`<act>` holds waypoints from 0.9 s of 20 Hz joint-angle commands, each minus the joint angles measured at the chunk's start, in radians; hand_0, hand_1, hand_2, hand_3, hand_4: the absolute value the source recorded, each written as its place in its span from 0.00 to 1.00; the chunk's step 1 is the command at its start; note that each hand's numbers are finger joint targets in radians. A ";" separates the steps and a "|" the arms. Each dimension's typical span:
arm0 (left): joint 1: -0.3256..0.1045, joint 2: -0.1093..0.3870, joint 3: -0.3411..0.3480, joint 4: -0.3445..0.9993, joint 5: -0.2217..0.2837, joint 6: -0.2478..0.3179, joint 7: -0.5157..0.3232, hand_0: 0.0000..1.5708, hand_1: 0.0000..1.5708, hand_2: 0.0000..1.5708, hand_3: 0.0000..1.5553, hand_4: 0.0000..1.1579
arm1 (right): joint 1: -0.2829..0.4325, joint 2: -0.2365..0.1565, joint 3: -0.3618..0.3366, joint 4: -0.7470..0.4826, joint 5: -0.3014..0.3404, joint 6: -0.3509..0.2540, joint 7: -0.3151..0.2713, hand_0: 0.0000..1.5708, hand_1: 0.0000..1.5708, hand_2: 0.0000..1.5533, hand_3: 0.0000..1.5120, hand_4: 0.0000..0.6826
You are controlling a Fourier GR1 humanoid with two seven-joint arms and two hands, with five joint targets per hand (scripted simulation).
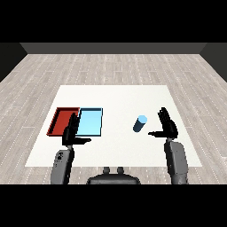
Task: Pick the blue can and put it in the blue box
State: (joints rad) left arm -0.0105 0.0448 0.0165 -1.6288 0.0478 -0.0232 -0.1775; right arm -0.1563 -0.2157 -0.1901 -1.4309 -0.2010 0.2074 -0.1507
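A blue can [140,123] stands upright on the white table [115,99], right of centre. My right hand [167,123] hovers just right of it, fingers straight and thumb pointing left toward the can, a small gap between them. The light blue tray [91,121] lies left of centre with nothing in it. My left hand [71,131] is open, its fingers overlapping the seam between the light blue tray and the red tray [61,119].
The red tray lies against the blue tray's left side. Bare table stretches between the trays and the can. Grey wooden floor surrounds the table on all sides.
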 commanded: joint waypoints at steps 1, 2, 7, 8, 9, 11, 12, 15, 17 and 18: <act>0.022 -0.031 0.020 -0.008 0.057 -0.042 -0.190 0.00 0.00 0.00 0.00 0.00 | 0.000 -0.009 -0.052 0.017 -0.099 0.107 -0.122 0.00 0.00 0.00 0.00 0.00; 0.019 0.002 0.049 0.018 0.090 -0.090 -0.217 0.00 0.00 0.00 0.00 0.00 | -0.032 -0.032 -0.064 0.046 -0.111 0.125 -0.105 0.00 0.00 0.00 0.00 0.00; 0.056 -0.032 0.018 0.039 0.044 -0.070 -0.297 0.00 0.00 0.00 0.00 0.00 | -0.022 -0.034 -0.066 0.084 -0.098 0.148 -0.144 0.00 0.00 0.00 0.00 0.00; -0.006 -0.038 0.021 0.061 0.057 -0.060 -0.258 0.00 0.00 0.00 0.00 0.00 | -0.092 -0.063 -0.092 0.251 -0.078 0.181 -0.230 0.00 0.00 0.00 0.00 0.00; 0.023 0.004 0.068 0.135 0.073 -0.113 -0.355 0.00 0.00 0.00 0.00 0.00 | -0.076 -0.080 -0.103 0.195 -0.108 0.189 -0.185 0.00 0.00 0.00 0.00 0.00; 0.046 -0.033 0.009 -0.043 0.064 -0.048 -0.202 0.00 0.00 0.00 0.00 0.00 | -0.112 -0.062 -0.083 0.222 -0.084 0.163 -0.194 0.00 0.00 0.00 0.00 0.00; 0.034 -0.020 0.049 0.096 0.085 -0.093 -0.314 0.00 0.00 0.00 0.00 0.00 | -0.105 -0.103 -0.102 0.182 -0.122 0.195 -0.128 0.00 0.00 0.00 0.00 0.00; -0.065 -0.021 0.045 0.115 0.066 -0.052 -0.244 0.00 0.00 0.00 0.00 0.00 | -0.078 -0.077 -0.100 0.202 -0.100 0.164 -0.160 0.00 0.00 0.00 0.00 0.00; 0.073 -0.044 -0.004 0.042 0.047 -0.051 -0.310 0.00 0.00 0.00 0.00 0.00 | -0.130 -0.123 -0.118 0.345 -0.081 0.218 -0.226 0.00 0.00 0.00 0.00 0.00; 0.002 0.002 0.053 -0.017 0.097 -0.058 -0.179 0.00 0.00 0.00 0.00 0.00 | -0.090 -0.033 -0.073 0.223 -0.092 0.145 -0.161 0.00 0.00 0.00 0.00 0.00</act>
State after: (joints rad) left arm 0.0115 0.0211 0.0441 -1.5841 0.1122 -0.0828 -0.4321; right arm -0.2471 -0.2893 -0.2813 -1.1823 -0.2842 0.3868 -0.3476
